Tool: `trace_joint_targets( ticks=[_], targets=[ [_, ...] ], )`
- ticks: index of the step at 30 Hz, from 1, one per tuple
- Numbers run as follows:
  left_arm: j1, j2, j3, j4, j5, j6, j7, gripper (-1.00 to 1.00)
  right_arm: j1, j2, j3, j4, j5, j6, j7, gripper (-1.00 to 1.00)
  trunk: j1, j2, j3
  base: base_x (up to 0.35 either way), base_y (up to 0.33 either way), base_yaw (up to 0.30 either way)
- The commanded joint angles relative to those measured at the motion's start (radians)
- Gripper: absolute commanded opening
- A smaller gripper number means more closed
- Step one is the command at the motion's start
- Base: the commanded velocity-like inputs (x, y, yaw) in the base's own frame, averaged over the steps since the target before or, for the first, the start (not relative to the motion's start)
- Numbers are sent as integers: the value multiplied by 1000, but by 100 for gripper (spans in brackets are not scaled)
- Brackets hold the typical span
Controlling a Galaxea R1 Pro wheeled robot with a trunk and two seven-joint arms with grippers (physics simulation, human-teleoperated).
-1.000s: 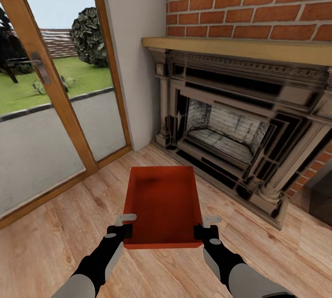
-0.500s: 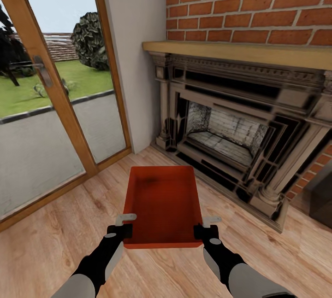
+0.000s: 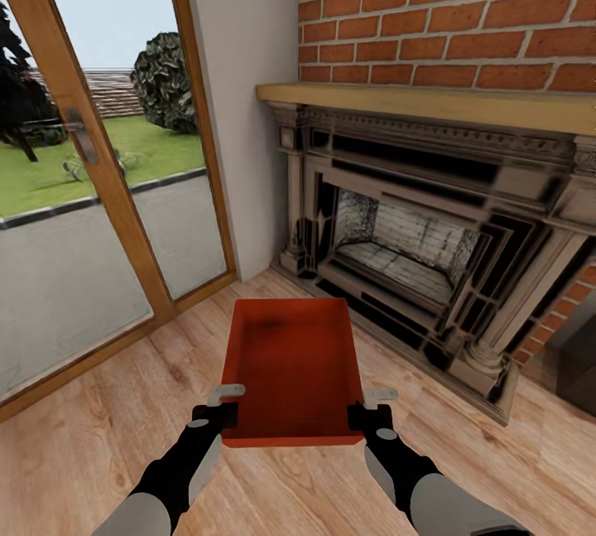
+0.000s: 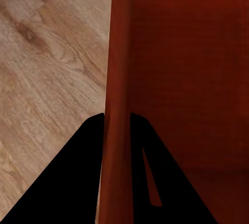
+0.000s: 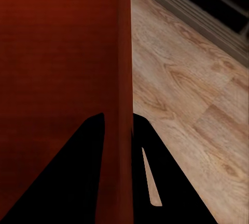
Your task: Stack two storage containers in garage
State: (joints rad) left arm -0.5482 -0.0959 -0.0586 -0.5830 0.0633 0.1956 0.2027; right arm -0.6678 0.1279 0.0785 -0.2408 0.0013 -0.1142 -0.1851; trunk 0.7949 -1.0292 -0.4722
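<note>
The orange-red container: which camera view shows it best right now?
The head view: the whole open-topped storage container shows there, held at its near corners by the left gripper and right gripper above the wood floor. Each wrist view gives just one side wall clamped between that gripper's jaws, plus some interior.

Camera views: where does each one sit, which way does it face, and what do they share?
Head view: on the head, looking down over both forearms, left gripper, right gripper, container, fireplace.
Left wrist view: along dark fingers straddling one container wall.
Right wrist view: along dark fingers straddling the opposite wall.
Shared: container, wood floor.
</note>
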Motion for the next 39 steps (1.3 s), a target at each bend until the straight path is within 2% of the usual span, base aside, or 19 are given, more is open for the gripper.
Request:
trace_joint_targets(
  ticks=[1, 39],
  targets=[
    [1, -2, -3, 1, 6, 7, 12, -100, -1, 1, -28, -12, 6, -4, -73, -100, 0, -1, 1, 0, 0, 0],
    [1, -2, -3, 0, 6, 7, 12, -100, -1, 1, -28, -12, 6, -4, -73, -100, 0, -1, 60, 0, 0, 0]
  ],
)
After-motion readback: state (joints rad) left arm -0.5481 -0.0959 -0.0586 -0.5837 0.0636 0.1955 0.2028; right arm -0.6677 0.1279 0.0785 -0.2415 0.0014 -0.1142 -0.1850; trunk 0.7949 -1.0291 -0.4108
